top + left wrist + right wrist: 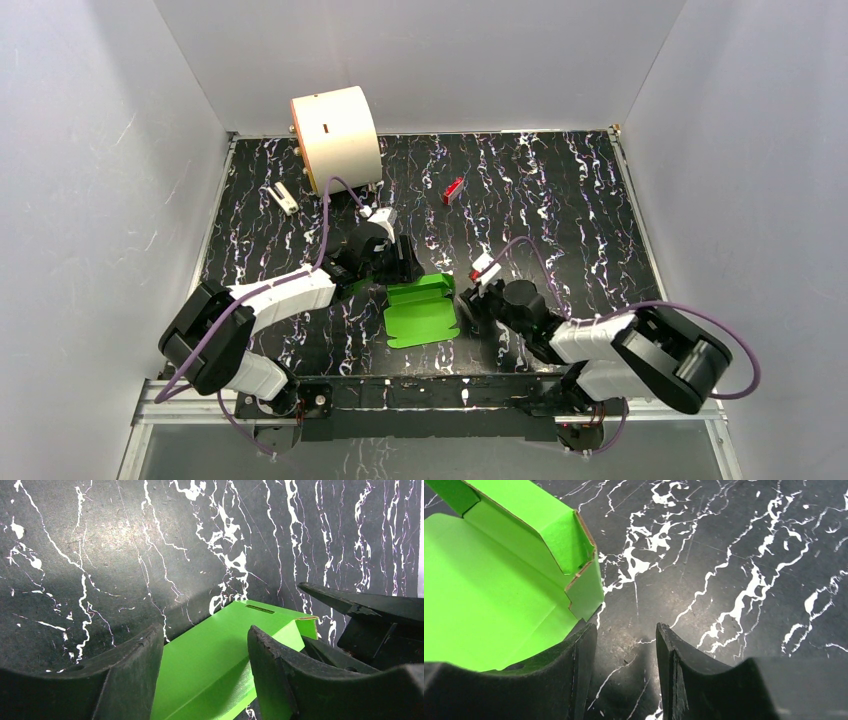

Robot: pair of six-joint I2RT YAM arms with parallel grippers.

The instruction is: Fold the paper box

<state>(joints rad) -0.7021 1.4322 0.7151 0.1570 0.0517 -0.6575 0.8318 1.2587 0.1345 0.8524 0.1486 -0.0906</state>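
Mid-fold: left gripper [205, 632], jaws apart, is straddling the box [420, 315]; right gripper [625, 627], apart and empty beside it, is probably lining up to pinch the flap [586, 587].

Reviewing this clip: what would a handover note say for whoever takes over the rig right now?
Left gripper: open, straddling the far-left part of the box; no firm grip visible.
Right gripper: open over bare table, one finger beside the box's right edge.
Box: mid-table between the arms, base panel flat.
Done: far wall raised, an end tab bent in.
Left: raise the other sides, tuck the flaps, close it.
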